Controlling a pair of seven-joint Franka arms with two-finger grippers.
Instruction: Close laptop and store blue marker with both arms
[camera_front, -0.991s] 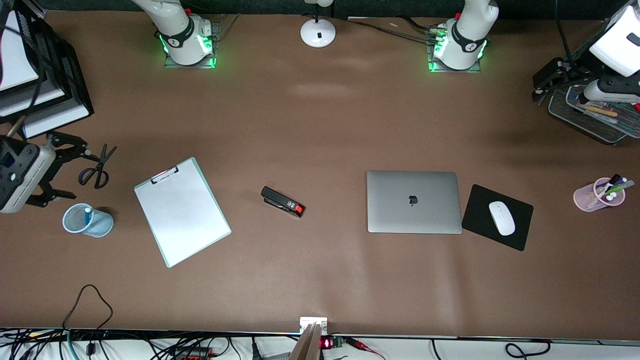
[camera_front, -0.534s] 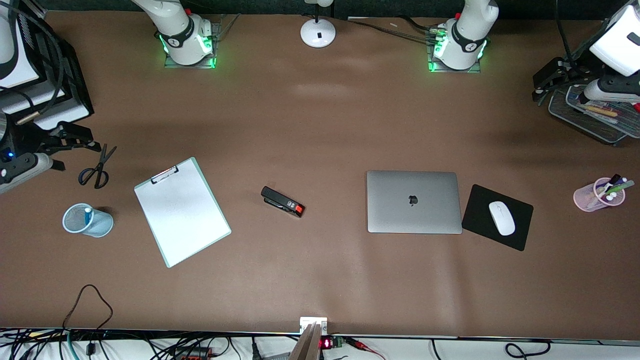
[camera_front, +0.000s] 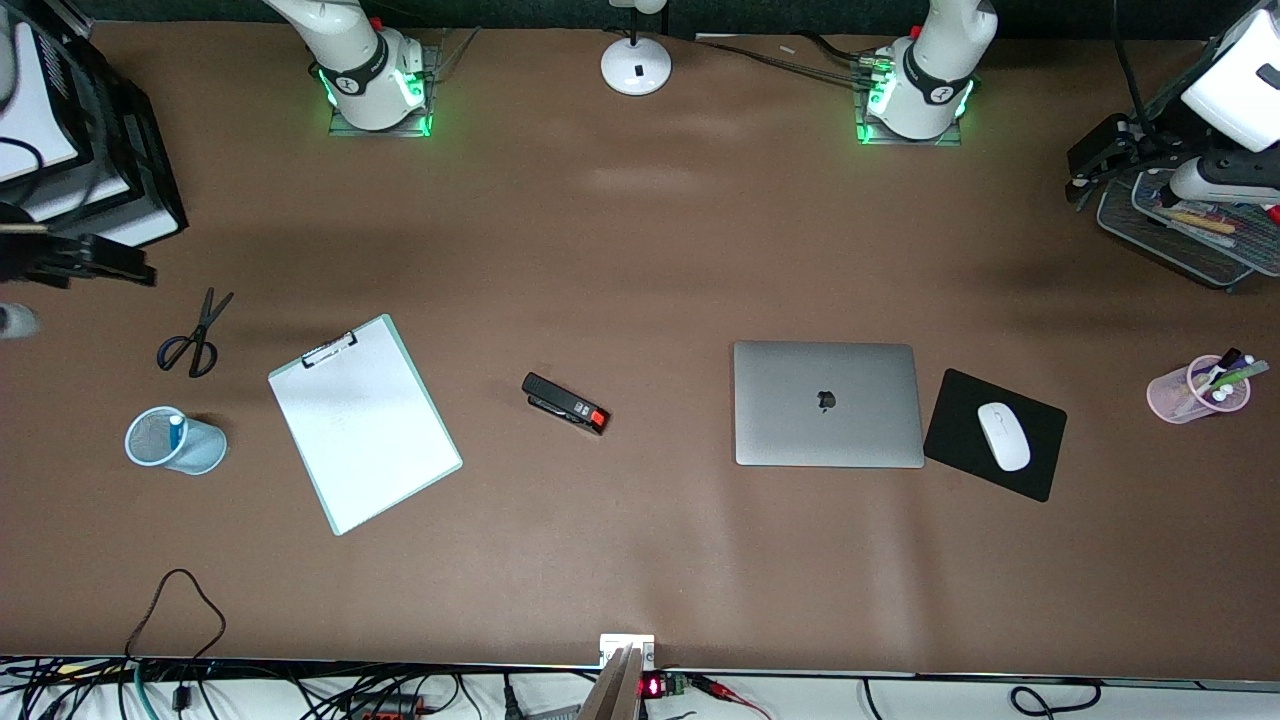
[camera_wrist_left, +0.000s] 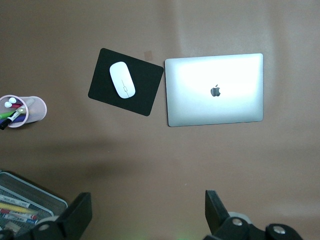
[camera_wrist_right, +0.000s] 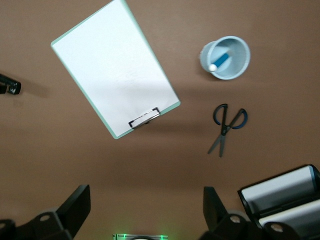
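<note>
Risk is low: the blue marker (camera_front: 175, 432) stands in the blue mesh cup (camera_front: 172, 442) beside the clipboard (camera_front: 364, 423), so a careless retreat of the right gripper (camera_wrist_right: 145, 210), spread and empty above the scissors (camera_front: 194, 334), could tip that cup. The laptop (camera_front: 827, 404) lies closed beside the mouse pad (camera_front: 993, 434). The left gripper (camera_wrist_left: 147, 212) hangs spread and empty over the table near the tray (camera_front: 1180, 235).

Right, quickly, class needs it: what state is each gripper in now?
Left gripper: open, holding nothing, over bare table.
Right gripper: open, holding nothing, over bare table.
</note>
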